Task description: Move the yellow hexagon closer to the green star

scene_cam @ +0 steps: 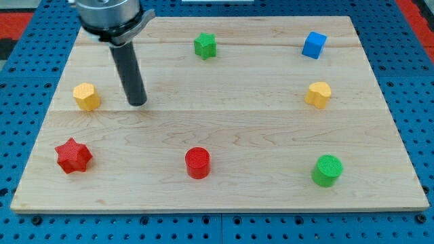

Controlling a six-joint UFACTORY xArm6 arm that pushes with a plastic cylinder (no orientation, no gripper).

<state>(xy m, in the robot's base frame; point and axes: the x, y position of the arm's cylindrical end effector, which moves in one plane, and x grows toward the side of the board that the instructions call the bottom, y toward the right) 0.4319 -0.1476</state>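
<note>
The yellow hexagon (86, 96) lies near the board's left edge, at mid height. The green star (205, 45) sits near the top edge, left of centre, well up and to the right of the hexagon. My tip (137, 104) rests on the board just right of the yellow hexagon, with a clear gap between them. The rod rises from the tip towards the view's top left. The tip is below and to the left of the green star.
A second yellow block (318, 94) of rounded shape lies at the right. A blue cube (314, 45) sits at the top right. A red star (73, 156), a red cylinder (197, 163) and a green cylinder (327, 169) lie along the bottom of the wooden board (224, 122).
</note>
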